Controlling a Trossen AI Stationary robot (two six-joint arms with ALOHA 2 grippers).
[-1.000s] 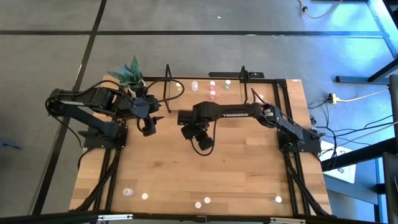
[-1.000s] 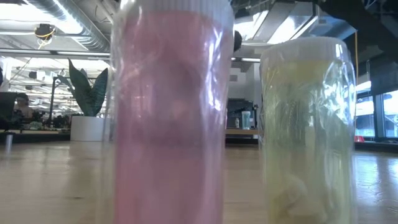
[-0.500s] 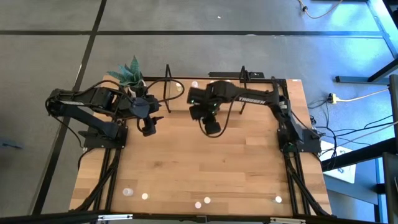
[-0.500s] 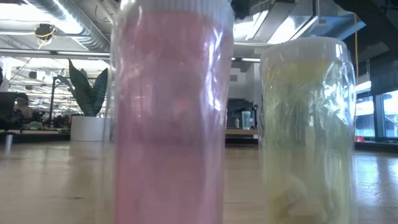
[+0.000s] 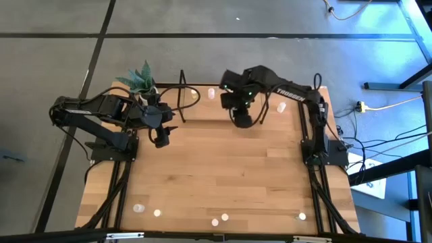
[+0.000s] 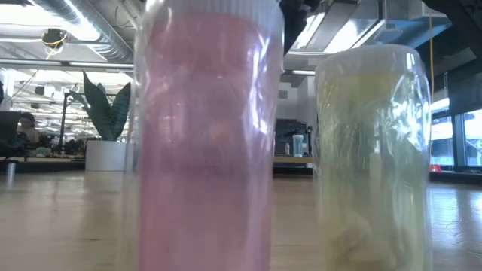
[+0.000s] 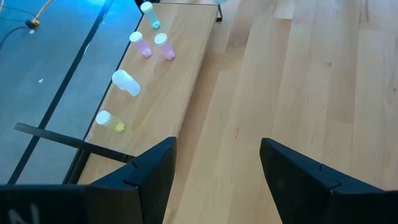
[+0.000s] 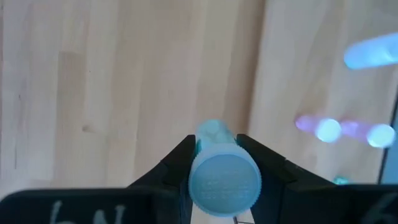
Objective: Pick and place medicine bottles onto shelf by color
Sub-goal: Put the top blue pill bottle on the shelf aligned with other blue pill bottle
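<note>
Two grippers show: the right gripper [image 8: 214, 163] is clamped on a pale bluish bottle [image 8: 222, 177] above the shelf [image 5: 202, 101] at the table's [image 5: 223, 175] far edge, near two pink bottles [image 8: 329, 130] standing there. The left gripper [image 7: 214, 165] hangs with its fingers spread and nothing between them, near the shelf's left end — by the plant [image 5: 140, 79]. Several more bottles [image 5: 156, 212] stand along the near edge of the table, a pink one [image 6: 207, 143] and a yellowish one [image 6: 373, 158] among them.
</note>
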